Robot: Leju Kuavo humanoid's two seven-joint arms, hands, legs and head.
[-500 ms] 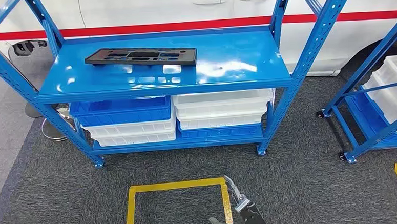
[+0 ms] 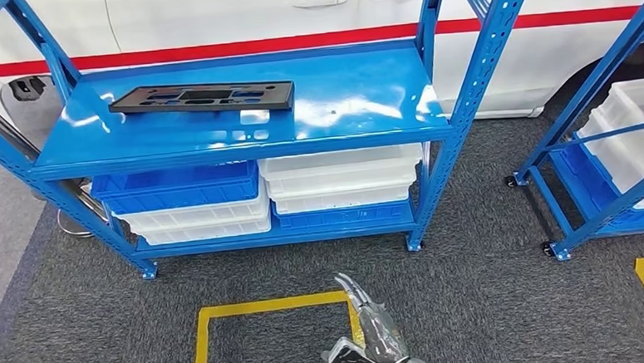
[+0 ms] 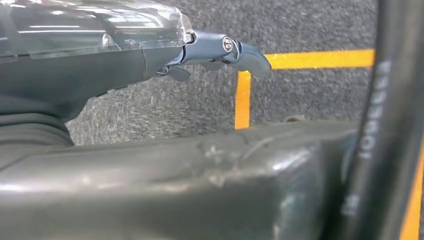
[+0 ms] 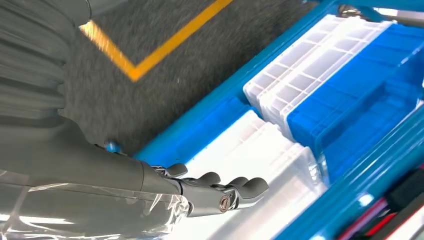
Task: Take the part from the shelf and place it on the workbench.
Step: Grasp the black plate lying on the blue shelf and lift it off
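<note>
Fingers (image 4: 235, 190) of the right hand (image 2: 368, 333): extended, slightly apart, holding nothing, high over the grey carpet (image 2: 491, 289); fingers of the left hand (image 3: 215, 52): a few show, stretched out, nothing in them. Blue steel shelf unit (image 2: 241, 136). White vehicle with a red stripe (image 2: 211, 25) behind it. Stacked blue and white crates (image 2: 261, 193) on the lower tier. Yellow floor tape (image 2: 263, 305). Black flat part with cut-outs (image 2: 202, 98) lying on the top shelf, left of centre.

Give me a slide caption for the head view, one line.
Black part lies flat on the blue shelf above stacked bins, while the robot's right hand holds nothing over the yellow floor marking.
</note>
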